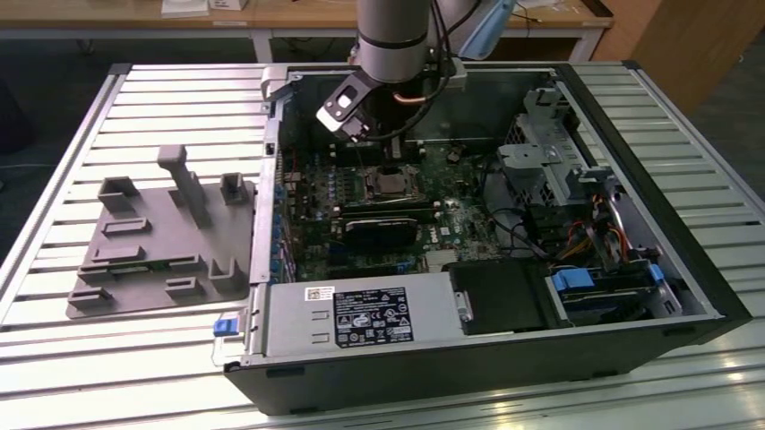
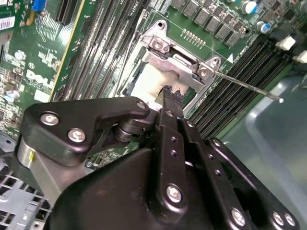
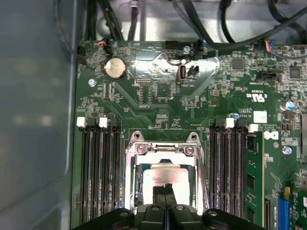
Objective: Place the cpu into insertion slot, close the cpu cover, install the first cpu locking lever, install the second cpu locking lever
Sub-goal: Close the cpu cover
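Two jaws, pressed together, point tips-down at the cpu (image 3: 160, 176) seated inside the insertion slot (image 3: 134, 191).

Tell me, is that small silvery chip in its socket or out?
In: the cpu lies flat within the insertion slot's silver rim.

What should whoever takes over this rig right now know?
Tool: shut, tips down on the cpu, nothing visibly held.
Things: cpu sits in the insertion slot; cpu cover looks lowered around it.
Done: cpu placed, cover apparently down.
Left: one locking lever juts out free, not latched; I cannot tell the other lever's state.
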